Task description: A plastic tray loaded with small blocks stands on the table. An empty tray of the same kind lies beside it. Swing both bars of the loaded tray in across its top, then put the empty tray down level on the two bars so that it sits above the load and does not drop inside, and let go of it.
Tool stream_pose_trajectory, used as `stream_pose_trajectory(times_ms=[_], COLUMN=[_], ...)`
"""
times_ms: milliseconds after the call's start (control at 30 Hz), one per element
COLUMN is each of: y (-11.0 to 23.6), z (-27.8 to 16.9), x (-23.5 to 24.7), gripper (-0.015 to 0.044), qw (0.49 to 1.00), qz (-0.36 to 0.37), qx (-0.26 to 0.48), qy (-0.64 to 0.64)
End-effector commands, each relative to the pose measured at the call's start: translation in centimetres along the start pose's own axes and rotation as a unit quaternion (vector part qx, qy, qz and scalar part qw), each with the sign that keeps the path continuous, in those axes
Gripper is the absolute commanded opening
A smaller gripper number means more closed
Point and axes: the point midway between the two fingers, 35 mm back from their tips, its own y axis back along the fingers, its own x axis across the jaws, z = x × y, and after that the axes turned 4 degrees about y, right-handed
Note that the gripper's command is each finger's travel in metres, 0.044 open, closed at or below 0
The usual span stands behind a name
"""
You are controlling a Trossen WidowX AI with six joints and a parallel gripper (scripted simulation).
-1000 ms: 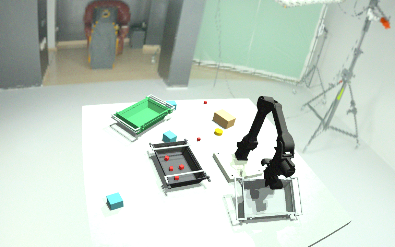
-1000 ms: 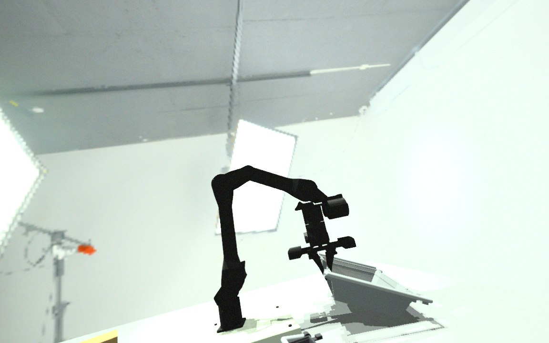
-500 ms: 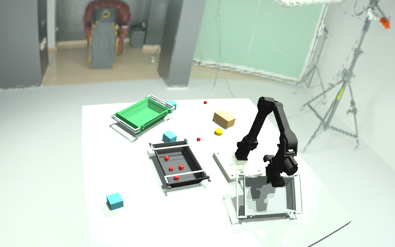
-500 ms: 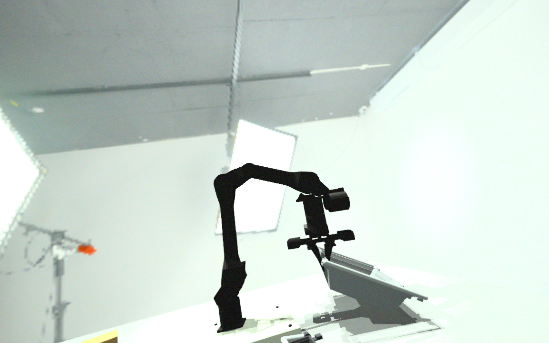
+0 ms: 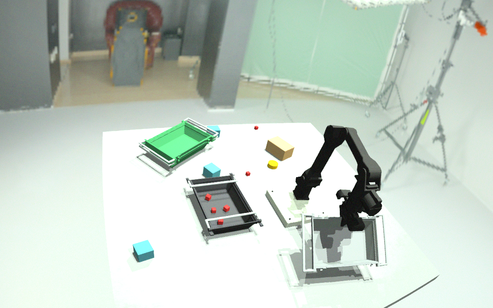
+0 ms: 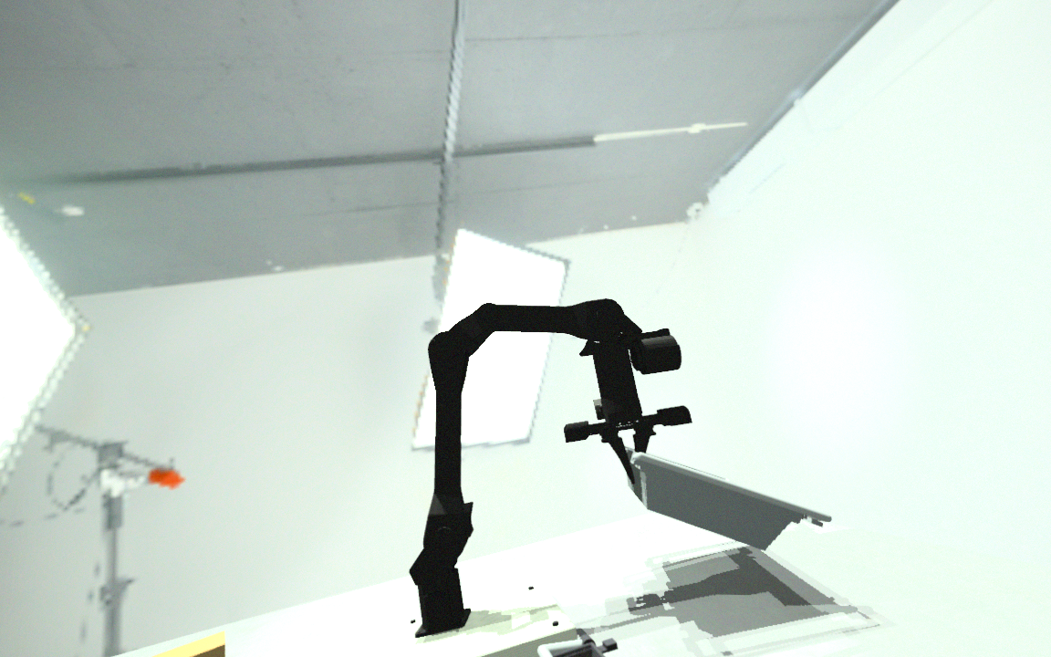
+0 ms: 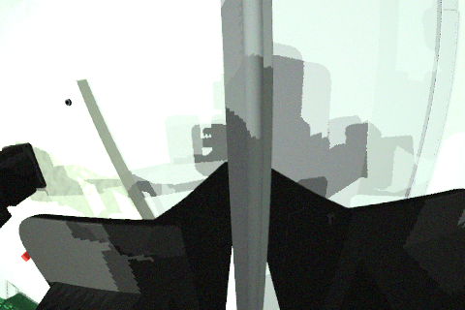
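Observation:
The black tray [image 5: 234,227] stands on the table with several small red blocks inside. Its two wire bars, the back bar [image 5: 213,183] and the front bar [image 5: 231,217], lie across its top near the ends. My gripper [image 5: 351,226] [image 6: 635,472] [image 7: 241,170] is shut on the back long wall of the empty grey tray [image 5: 370,239] [image 6: 704,496] [image 7: 252,34]. That tray is lifted off the table and tilted, its front side hanging lower. Its own bars stick out past its ends. The fingertips partly hide the gripped wall.
A green tray [image 5: 179,140] stands at the back left. Cyan blocks stand behind the black tray [image 5: 211,170], at the front left [image 5: 143,251] and by the green tray. A tan block [image 5: 279,148], yellow disc [image 5: 272,164] and two loose red blocks lie behind. The robot's base plate [image 5: 277,206] is between the trays.

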Motion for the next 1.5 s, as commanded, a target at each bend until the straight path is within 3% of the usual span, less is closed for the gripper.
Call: stream_pose_trajectory(times_ms=[0,333,1467], y=[2.1,4.4,4.5], z=[0.1,0.3,-1.1], x=[-1.1,-2.2,-2.3], gripper=[0.0,0.0,0.0], qw=[1.0,1.0,1.0], qz=[-0.017,-0.017,-0.017], qx=[-0.001,-0.001,-0.001], qy=[0.003,0.003,-0.015])
